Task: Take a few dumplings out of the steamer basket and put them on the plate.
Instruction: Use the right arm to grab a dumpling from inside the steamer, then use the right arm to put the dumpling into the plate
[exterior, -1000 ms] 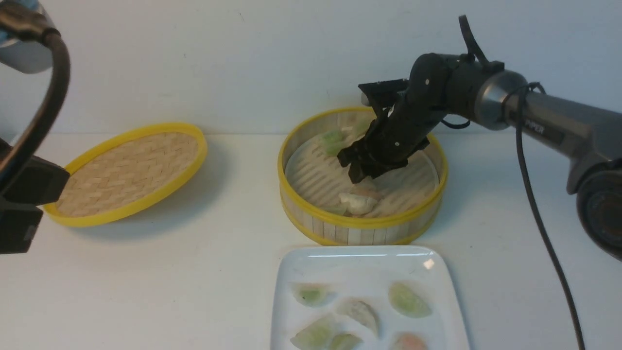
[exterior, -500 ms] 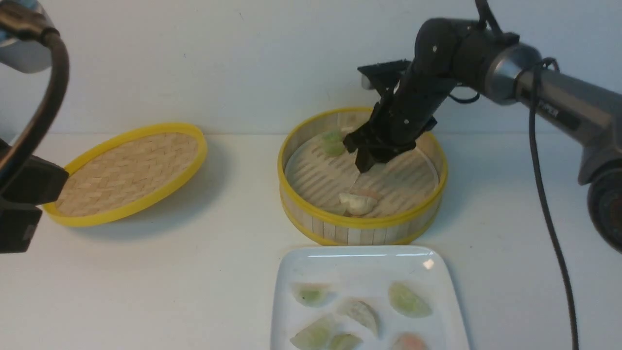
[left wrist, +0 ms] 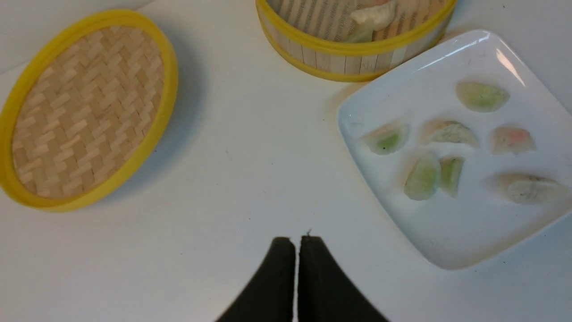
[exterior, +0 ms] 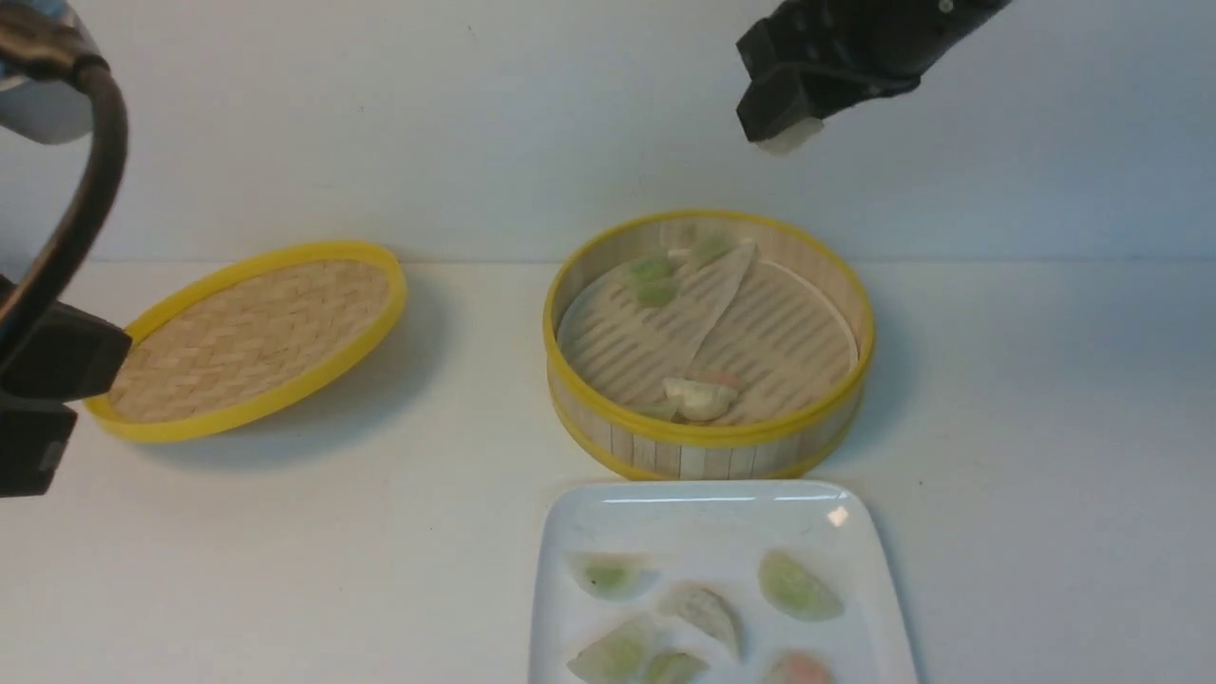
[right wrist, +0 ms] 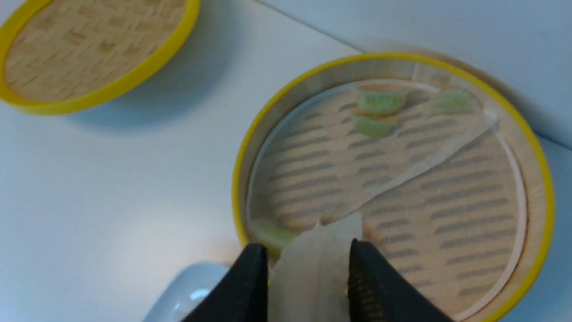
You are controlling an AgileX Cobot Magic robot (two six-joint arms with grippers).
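the right gripper (exterior: 777,122) hangs high above the far side of the steamer basket (exterior: 708,454), at the top of the front view, and its arm runs off the upper right edge. its fingers (right wrist: 250,286) pinch a whitish dumpling (right wrist: 313,268). a pale corner of it shows below the black tips in the front view.

the left gripper (left wrist: 296,243) is held over the bare white surface (exterior: 427,532) near the left of the scene, between the lid (exterior: 252,337) and the plate (exterior: 703,518). its fingers are pressed together with nothing between them. only the dark bulk of the left arm shows at the left edge of the front view.

the steamer basket stands on the surface toward the far side, just right of centre. a fold of paper liner (exterior: 708,304) runs slantwise across its ribbed floor. more dumplings lie inside: green ones (exterior: 651,280) at the far left of the floor, and a whitish one (exterior: 698,397) against the near wall with a pinkish one touching it.

the plate sits just near of the basket, close to it but apart. the left wrist view shows seven dumplings (left wrist: 422,176) on it, green, whitish and pinkish. the woven lid leans tilted, well apart to the left.
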